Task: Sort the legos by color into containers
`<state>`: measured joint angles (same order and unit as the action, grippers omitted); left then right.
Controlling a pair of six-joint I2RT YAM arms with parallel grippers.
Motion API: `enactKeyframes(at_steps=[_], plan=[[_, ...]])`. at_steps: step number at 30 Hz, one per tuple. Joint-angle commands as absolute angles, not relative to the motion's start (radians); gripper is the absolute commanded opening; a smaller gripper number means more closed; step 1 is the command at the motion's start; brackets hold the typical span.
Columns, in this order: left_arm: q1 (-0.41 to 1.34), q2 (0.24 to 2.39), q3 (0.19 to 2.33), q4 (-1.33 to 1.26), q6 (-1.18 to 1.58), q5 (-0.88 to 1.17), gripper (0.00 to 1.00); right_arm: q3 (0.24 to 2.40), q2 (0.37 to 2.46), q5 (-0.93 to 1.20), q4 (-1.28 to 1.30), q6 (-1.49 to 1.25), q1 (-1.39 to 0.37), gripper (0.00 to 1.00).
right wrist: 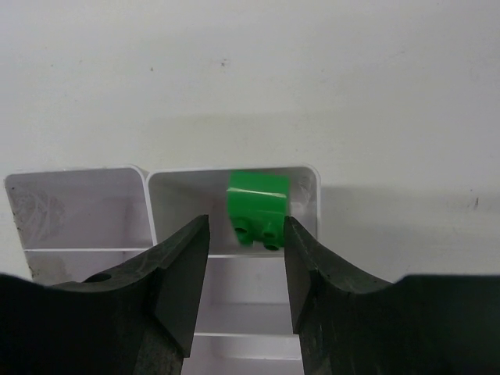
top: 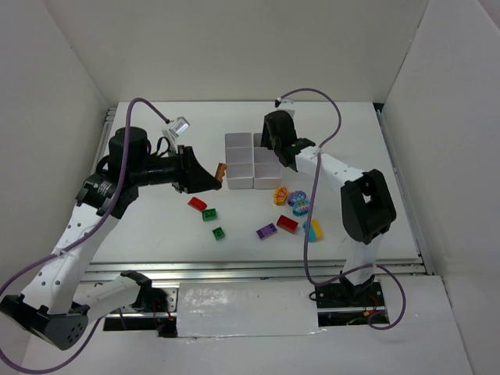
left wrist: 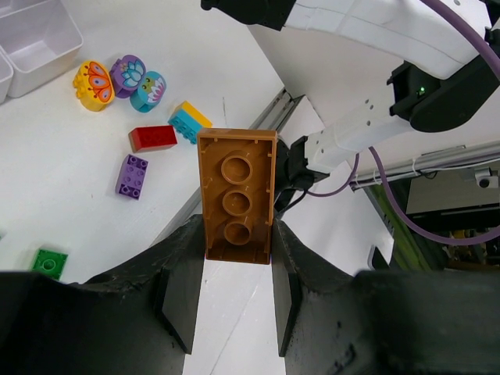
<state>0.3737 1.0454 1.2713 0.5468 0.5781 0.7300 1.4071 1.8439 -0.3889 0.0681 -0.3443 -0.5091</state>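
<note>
Table (top: pixel 156 226), nearest row: near green brick (top: pixel 219 232), purple brick (top: pixel 266 230), right red brick (top: pixel 287 223) and blue-and-yellow brick (top: pixel 313 230) lie loose and unsorted.

Next row back: left red brick (top: pixel 197 204) and second green brick (top: pixel 209 214) lie just beside each other, also loose.

Patterned cluster: yellow piece (top: pixel 280 195), purple round piece (top: pixel 297 198) and teal piece (top: pixel 301 207) are bunched together, close to the near right corner of the containers (top: pixel 239 181). None of them is in a compartment.

Left gripper (left wrist: pixel 238 242): pressed together on the short end of an orange-brown brick (left wrist: pixel 237 187). The brick is off the table with its hollow underside toward the wrist camera. The top view puts it just beside the left wall of the containers, not yet over a compartment.

Containers: six white compartments. Those in view look bare except one, and the right arm hides part of the far column.

Right gripper (right wrist: pixel 245 234): over the far end of the containers. The jaws stand slightly apart with nothing between them.

Sorted green brick (right wrist: pixel 258 199): tilted, inside a far corner compartment beyond the fingertips. It appears let go.

Progress, my reading: early. One brick is in, one is in hand, and nine are loose on the table.

Left to do: place the orange-brown brick, then clear the table colour by colour. The two loose greens likely join the one already in.
</note>
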Motion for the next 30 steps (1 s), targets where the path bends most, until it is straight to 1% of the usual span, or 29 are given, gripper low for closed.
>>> enactKeyframes(at_steps=[1,6,9,11,14,15,16,17,19,20,22,23,24,25,26,27,28,30], plan=[[0.371,1.049,1.278,0.503,0.56,0.764,0.0,1.462,1.867,-0.402,0.032,-0.344,-0.522,0.51],[0.373,1.051,1.27,0.494,0.563,0.776,0.0,1.476,1.878,-0.402,0.041,-0.353,-0.522,0.52],[0.373,1.052,1.272,0.492,0.565,0.776,0.0,1.47,1.85,-0.384,0.044,-0.371,-0.522,0.53],[0.373,1.051,1.278,0.494,0.565,0.769,0.0,1.451,1.793,-0.352,0.051,-0.394,-0.526,0.53],[0.374,1.051,1.278,0.474,0.569,0.778,0.0,1.39,1.666,-0.243,0.028,-0.422,-0.525,0.58],[0.374,1.049,1.275,0.466,0.574,0.785,0.0,1.379,1.602,-0.118,0.028,-0.422,-0.523,0.62],[0.373,1.049,1.267,0.454,0.578,0.796,0.0,1.37,1.57,-0.051,0.04,-0.429,-0.522,0.64],[0.371,1.051,1.263,0.428,0.586,0.823,0.0,1.367,1.516,0.097,0.052,-0.434,-0.52,0.68],[0.371,1.054,1.253,0.399,0.601,0.857,0.0,1.361,1.465,0.249,0.087,-0.471,-0.506,0.7],[0.371,1.054,1.25,0.358,0.623,0.898,0.0,1.347,1.412,0.414,0.06,-0.491,-0.499,0.75],[0.37,1.054,1.233,0.302,0.653,0.937,0.0,1.28,1.362,0.582,0.0,-0.607,-0.465,0.78],[0.37,1.055,1.227,0.237,0.688,0.984,0.0,1.238,1.317,0.679,-0.196,-0.67,-0.456,0.81],[0.37,1.057,1.212,0.2,0.712,1.005,0.0,1.157,1.299,0.813,-0.309,-0.822,-0.45,0.82],[0.37,1.061,1.206,0.161,0.762,1.021,0.0,1.129,1.28,0.845,-0.402,-0.897,-0.457,0.83],[0.37,1.063,1.198,0.085,0.784,1.05,0.0,1.103,1.285,0.897,-0.552,-1.014,-0.465,0.84],[0.371,1.066,1.19,0.057,0.805,1.061,0.0,1.101,1.293,0.916,-0.608,-1.053,-0.474,0.88],[0.371,1.074,1.19,0.037,0.831,1.066,0.0,1.107,1.302,0.923,-0.63,-1.077,-0.486,0.93],[0.371,1.089,1.203,0.025,0.833,1.08,0.0,1.124,1.312,0.917,-0.612,-1.071,-0.518,0.93]])
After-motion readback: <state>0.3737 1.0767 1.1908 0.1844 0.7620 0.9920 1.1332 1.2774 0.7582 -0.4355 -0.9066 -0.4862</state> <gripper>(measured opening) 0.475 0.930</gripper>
